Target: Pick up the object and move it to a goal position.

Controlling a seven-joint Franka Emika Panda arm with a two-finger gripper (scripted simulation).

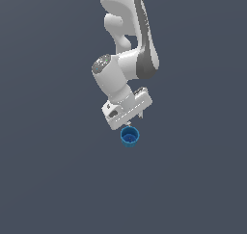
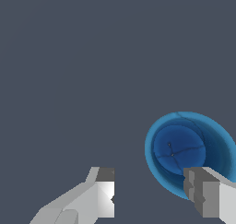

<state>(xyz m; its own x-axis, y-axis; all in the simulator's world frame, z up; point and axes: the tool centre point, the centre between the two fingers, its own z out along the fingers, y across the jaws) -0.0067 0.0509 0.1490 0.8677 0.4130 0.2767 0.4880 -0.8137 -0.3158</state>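
Note:
The object is a small bright-blue round cup (image 1: pixel 130 136) standing upright on the flat grey floor, its hollow inside showing. My white gripper (image 1: pixel 134 121) hangs just above it, pointing down. In the wrist view the cup (image 2: pixel 184 149) lies off to one side of the gripper (image 2: pixel 150 191), not centred between the fingers. One fingertip (image 2: pixel 200 193) overlaps the cup's rim, and the other fingertip (image 2: pixel 105 191) is over bare floor. The jaws stand wide apart and hold nothing.
A plain dark grey floor (image 1: pixel 48 180) surrounds the cup in both views. The white and grey arm (image 1: pixel 130 40) comes down from the top of the exterior view. Nothing else shows.

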